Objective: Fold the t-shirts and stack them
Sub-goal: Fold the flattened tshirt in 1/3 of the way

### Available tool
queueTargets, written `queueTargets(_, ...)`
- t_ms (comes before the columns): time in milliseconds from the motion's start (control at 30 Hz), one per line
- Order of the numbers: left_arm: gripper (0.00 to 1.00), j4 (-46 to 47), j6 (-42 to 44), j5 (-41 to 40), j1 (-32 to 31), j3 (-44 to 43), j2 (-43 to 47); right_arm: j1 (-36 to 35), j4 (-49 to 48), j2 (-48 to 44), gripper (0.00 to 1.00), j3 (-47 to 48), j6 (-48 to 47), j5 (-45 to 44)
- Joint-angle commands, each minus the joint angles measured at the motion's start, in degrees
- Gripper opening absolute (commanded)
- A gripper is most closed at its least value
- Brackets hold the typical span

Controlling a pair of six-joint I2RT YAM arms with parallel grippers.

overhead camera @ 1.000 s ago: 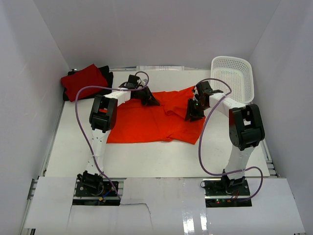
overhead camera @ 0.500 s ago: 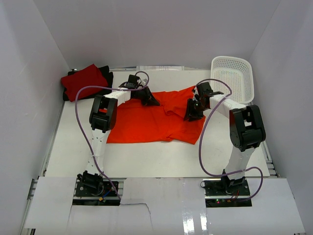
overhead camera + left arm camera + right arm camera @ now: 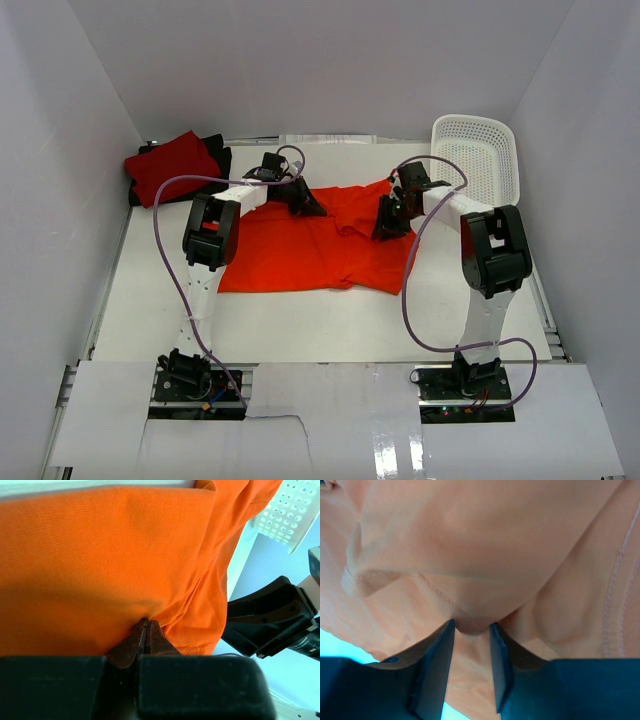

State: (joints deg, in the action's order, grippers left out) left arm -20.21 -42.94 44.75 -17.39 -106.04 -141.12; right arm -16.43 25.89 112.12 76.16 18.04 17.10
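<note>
Orange tee (image 3: 300, 255) lies spread mid tabletop (image 3: 330, 320), far edge rumpled. My L fingers (image 3: 131, 645) are pinched tight on a thin fold at the middle of its far part. My R fingers (image 3: 440, 655) are closing on a thicker bunch near its far-right edge. Red tee (image 3: 170, 165) sits folded on black tee (image 3: 218, 157) in the far-left corner. Risks: the thin L pinch may slip if the pull's uneven, or R has extra layers, so the fold goes crooked. R arm's near basket (image 3: 480, 150) and could bump it.
</note>
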Motion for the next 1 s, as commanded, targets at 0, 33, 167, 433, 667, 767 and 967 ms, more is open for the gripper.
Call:
queueTargets(0,0.00,-2.8,1.8,-2.7,0.2,-0.7,3.4,-0.1,-1.1,1.1,0.36,3.2,0.5,0.7)
queueTargets(33,0.00,-2.8,1.6,-2.7,0.1,-0.7,3.3,-0.1,-1.1,1.3,0.20,3.4,0.4,0.7)
queueTargets(167,0.00,-2.8,1.6,-2.7,0.2,-0.8,3.3,-0.1,-0.6,0.0,0.08,2.2,0.4,0.0)
queueTargets(433,0.00,-3.7,1.8,-2.7,0.2,-1.6,2.8,2.3,2.7,-4.6,0.08,-1.4,0.2,-1.7)
queueTargets(667,0.00,-5.2,2.0,-2.7,0.3,-4.2,1.7,4.3,4.2,-5.1,0.11,-1.6,-0.2,-3.0)
queueTargets(767,0.00,-5.6,2.0,-2.5,0.3,-4.9,1.4,4.4,4.3,-4.4,0.17,-1.5,-0.4,-3.0)
queueTargets(967,0.00,-6.6,2.2,-2.3,0.8,-5.7,1.2,4.4,7.7,-3.2,0.36,1.8,-1.2,-5.7)
